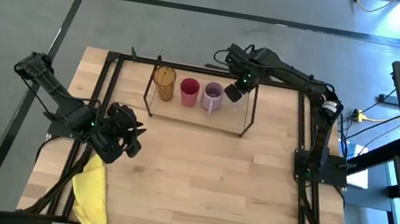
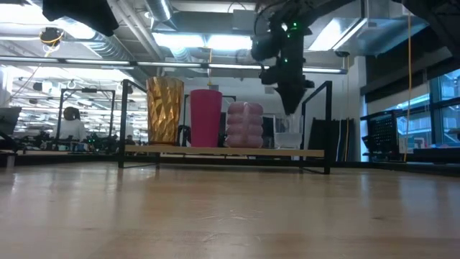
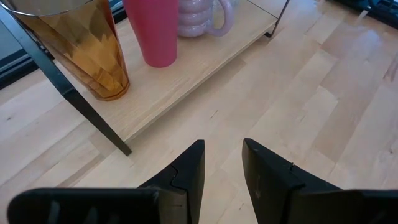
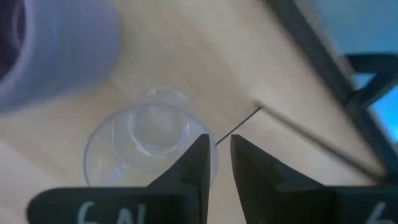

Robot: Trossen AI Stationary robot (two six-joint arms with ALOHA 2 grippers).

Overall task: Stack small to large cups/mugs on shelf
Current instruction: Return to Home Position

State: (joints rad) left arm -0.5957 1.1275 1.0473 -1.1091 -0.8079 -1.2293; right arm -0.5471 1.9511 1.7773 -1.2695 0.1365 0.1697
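On the shelf's wooden board (image 1: 184, 111) stand, from the table's left to right, the amber tumbler (image 1: 163, 82), the red cup (image 1: 189, 91) and the purple mug (image 1: 212, 96), each upright on its base. The tiny clear glass (image 4: 146, 146) stands beside the mug, at the row's right end (image 2: 287, 140). My right gripper (image 4: 219, 152) hangs over the glass's rim with its fingers a narrow gap apart; the low view shows its tips (image 2: 291, 108) above the glass, apart from it. My left gripper (image 3: 222, 158) is open over the bare table (image 1: 125, 139), left of and nearer than the shelf.
A yellow cloth (image 1: 91, 191) lies at the table's near left corner, just beside my left arm. A larger black frame (image 1: 306, 129) runs round the table. The wide wooden tabletop (image 1: 206, 177) lies between the shelf and the near edge.
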